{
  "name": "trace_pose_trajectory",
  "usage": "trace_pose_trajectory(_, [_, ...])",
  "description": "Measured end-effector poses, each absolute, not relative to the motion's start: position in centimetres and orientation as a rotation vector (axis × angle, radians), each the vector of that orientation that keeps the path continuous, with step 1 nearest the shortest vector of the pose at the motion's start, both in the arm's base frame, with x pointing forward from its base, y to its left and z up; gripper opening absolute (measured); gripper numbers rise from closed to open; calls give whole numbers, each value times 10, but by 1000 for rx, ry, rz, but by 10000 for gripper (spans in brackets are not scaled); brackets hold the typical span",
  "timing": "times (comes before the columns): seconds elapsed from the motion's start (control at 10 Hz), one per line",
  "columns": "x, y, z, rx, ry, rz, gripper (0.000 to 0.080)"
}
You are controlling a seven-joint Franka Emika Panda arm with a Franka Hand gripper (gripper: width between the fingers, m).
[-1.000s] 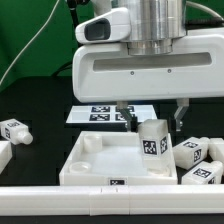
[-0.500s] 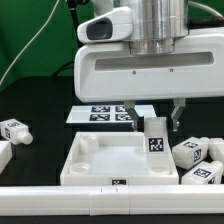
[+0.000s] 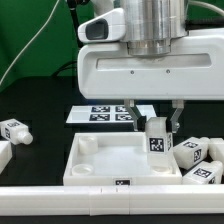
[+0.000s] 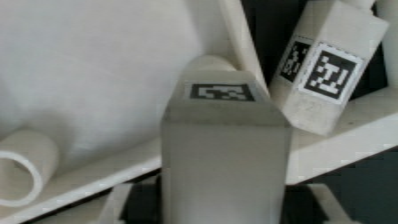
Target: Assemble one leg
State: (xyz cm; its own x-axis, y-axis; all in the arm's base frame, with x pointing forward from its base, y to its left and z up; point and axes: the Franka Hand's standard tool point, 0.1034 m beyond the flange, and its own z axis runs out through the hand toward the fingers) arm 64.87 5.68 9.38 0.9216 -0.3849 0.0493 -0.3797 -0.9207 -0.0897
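A loose leg (image 3: 12, 129) lies at the exterior view's left on the tabletop (image 3: 45, 135). The marker board (image 3: 100, 114) sits behind the white square panel (image 3: 100, 160). The claw (image 3: 158, 128) is clamped on the leg (image 3: 156, 142), which stands upright over the panel's right corner. Two more legs (image 3: 192, 152) lie further right.

The leg (image 3: 156, 140) in the claw (image 3: 155, 122) is smooth, matt white plastic with flat printed black-and-white tags, and the tray panel (image 3: 90, 165) under the claw shows the same white plastic. Above the claw the hand housing (image 3: 140, 70) is glossy white plastic beneath a shiny metal cylinder (image 3: 150, 20); the table (image 3: 45, 140) around is matt black.
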Motion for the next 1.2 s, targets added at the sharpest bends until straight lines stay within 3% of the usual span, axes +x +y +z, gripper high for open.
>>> trace_pose_trajectory(1.2, [648,66,93,-2669,1410,-41,281])
